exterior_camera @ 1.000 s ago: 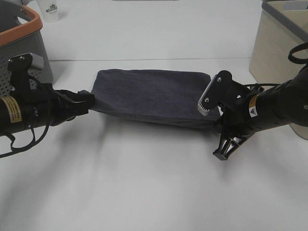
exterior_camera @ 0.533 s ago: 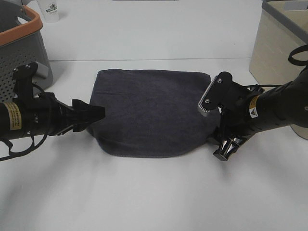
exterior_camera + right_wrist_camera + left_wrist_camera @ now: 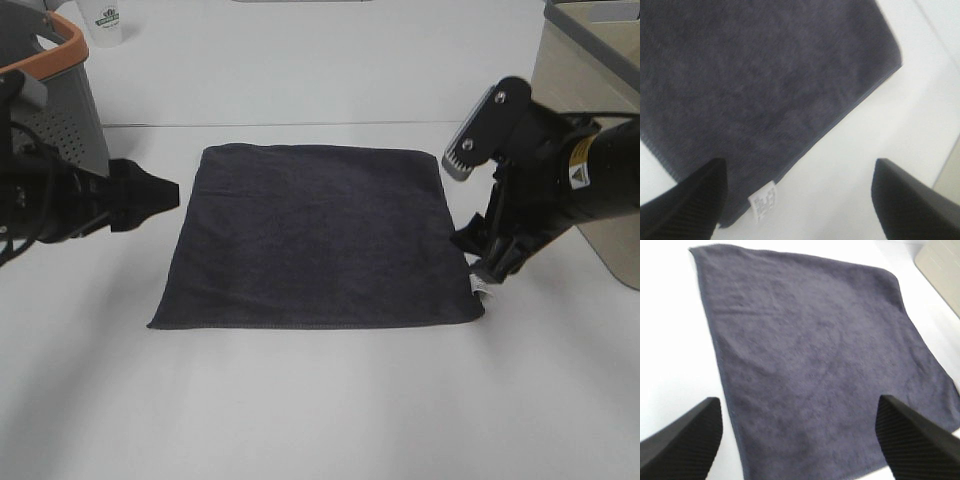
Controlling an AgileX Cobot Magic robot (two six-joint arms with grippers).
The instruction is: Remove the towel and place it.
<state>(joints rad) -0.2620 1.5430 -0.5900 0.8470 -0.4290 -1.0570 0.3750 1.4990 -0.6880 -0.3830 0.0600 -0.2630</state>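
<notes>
White counter [image 3: 330,400] everywhere, plain and bright, with the towel [image 3: 318,235] spread flat and fully open in the middle of it. It's dark charcoal, roughly square, hems visible all round, a bit wider along its near edge than its far one in the high view. Little white tag [image 3: 481,287] sticks out at the towel's corner around 4 o'clock from its centre; the right wrist view shows that tag [image 3: 762,201] lying on the counter just off the hem.

Left gripper [image 3: 150,190] sits at about 9 o'clock from the towel, just beside its edge but not touching, pointing toward it. From the left wrist view its fingers [image 3: 682,442] are spread wide apart with nothing between them, and the towel [image 3: 815,355] fills most of what's under them.

Right gripper [image 3: 483,262] hangs at roughly 3 to 4 o'clock, right over that tag corner. Its fingers [image 3: 687,200] are apart too, empty, with the towel [image 3: 755,75] and bare counter showing between them.

Grey perforated basket [image 3: 50,90] with an orange rim sits off at 10 o'clock, a small white cup [image 3: 103,22] behind it. Beige bin [image 3: 580,100] at 2 o'clock, well apart from the towel.
</notes>
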